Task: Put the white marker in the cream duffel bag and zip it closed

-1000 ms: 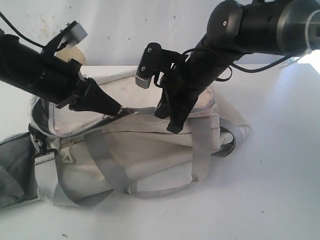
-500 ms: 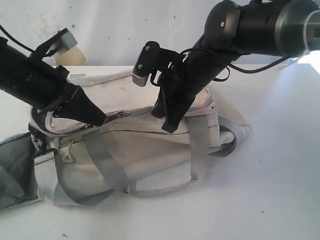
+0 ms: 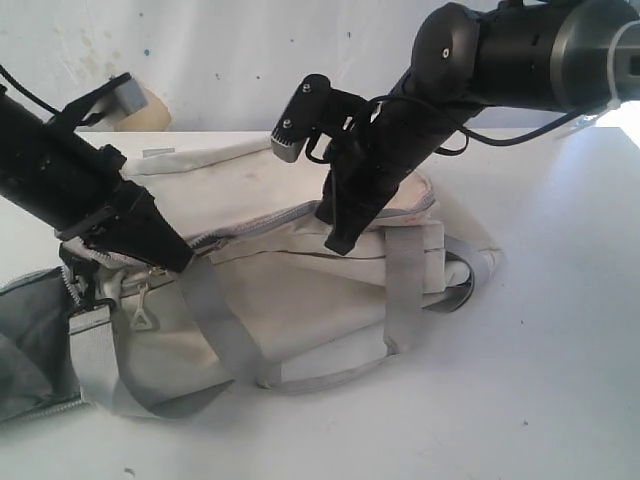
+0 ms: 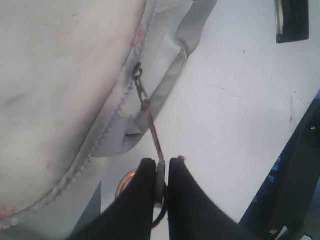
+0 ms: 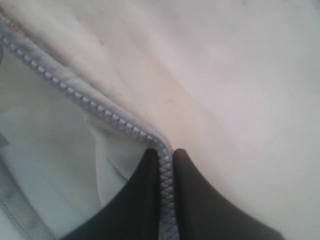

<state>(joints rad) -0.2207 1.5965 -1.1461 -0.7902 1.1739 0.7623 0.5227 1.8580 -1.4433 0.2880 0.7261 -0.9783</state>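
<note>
The cream duffel bag (image 3: 300, 290) lies on its side across the white table, its grey straps (image 3: 225, 345) hanging to the front. My left gripper (image 3: 178, 262) is at the bag's left end, shut on the zipper pull tab (image 4: 160, 172). A thin reddish cord (image 4: 151, 125) runs taut from the tab to the slider (image 4: 136, 74). My right gripper (image 3: 338, 240) is shut on the grey zipper seam (image 5: 165, 165) near the bag's middle top and holds that edge raised. The zipper line (image 3: 270, 222) between the grippers looks closed. The white marker is out of view.
A dark grey lined flap (image 3: 30, 345) spreads at the lower left by the bag's end. A beige object (image 3: 148, 100) sits at the back left against the wall. A brass ring (image 4: 124, 184) lies under the left gripper, and a black block (image 4: 292, 20) stands on the table.
My left gripper has moved left and down along the bag's top, dragging the zipper pull and closing the opening behind it. The right gripper held the seam at about the same height.
</note>
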